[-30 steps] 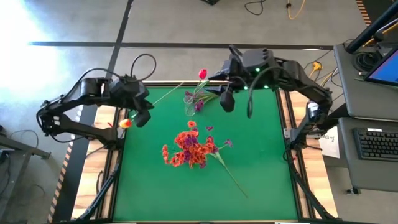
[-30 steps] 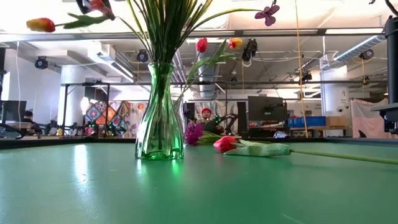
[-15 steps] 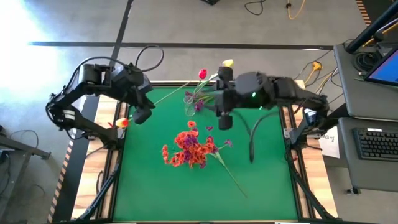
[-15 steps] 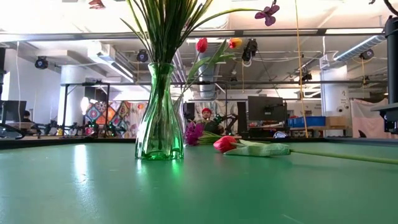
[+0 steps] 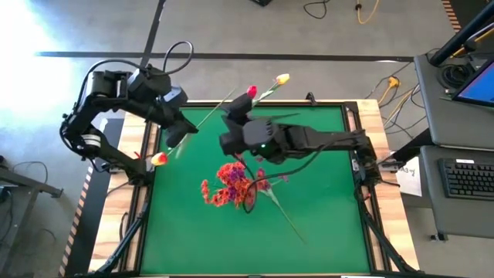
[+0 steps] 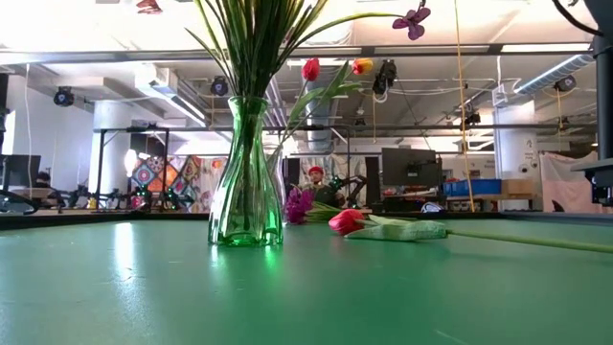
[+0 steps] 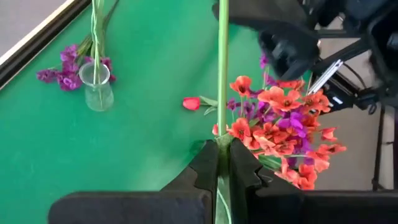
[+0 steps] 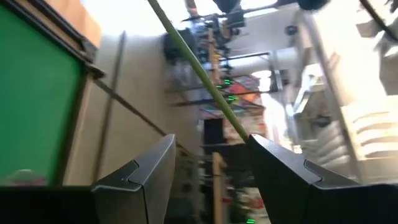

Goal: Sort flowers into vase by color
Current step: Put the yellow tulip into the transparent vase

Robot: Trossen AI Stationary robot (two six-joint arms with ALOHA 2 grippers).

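Observation:
My left gripper (image 5: 177,137) (image 7: 222,152) is shut on a yellow-orange tulip (image 5: 158,159) near the table's far left corner. My right gripper (image 5: 234,116) (image 8: 211,138) is open, reaching across the far side, and a green stem (image 8: 205,81) passes between its fingers. The small clear vase (image 7: 98,87) stands on the table, holding thin stems, with purple sprays (image 7: 65,68) around it. In the high view my right arm hides it. A red tulip (image 5: 251,91) and a yellow one (image 5: 282,78) rise above it. Another red tulip (image 6: 350,222) lies flat on the table. My left gripper pinches the tulip's stem (image 7: 222,134) between its two fingers, which lie across it. The tulip is lifted clear; its head hangs on the near-left side and its long stem runs on toward the far right. My right gripper's finger (image 8: 261,149) is close to the stem; I cannot tell whether they touch.
A larger glass vase (image 6: 246,172) holds a dense bunch of orange-red and purple sprays (image 5: 235,184) at the table's middle. One long stem (image 5: 287,220) sticks out toward the near right. Bare green cloth lies along the near side and the right.
My right arm has moved a little toward the table's left, now stretching over the small vase up to the held stem. My left gripper has lifted the tulip, whose head has left the low view.

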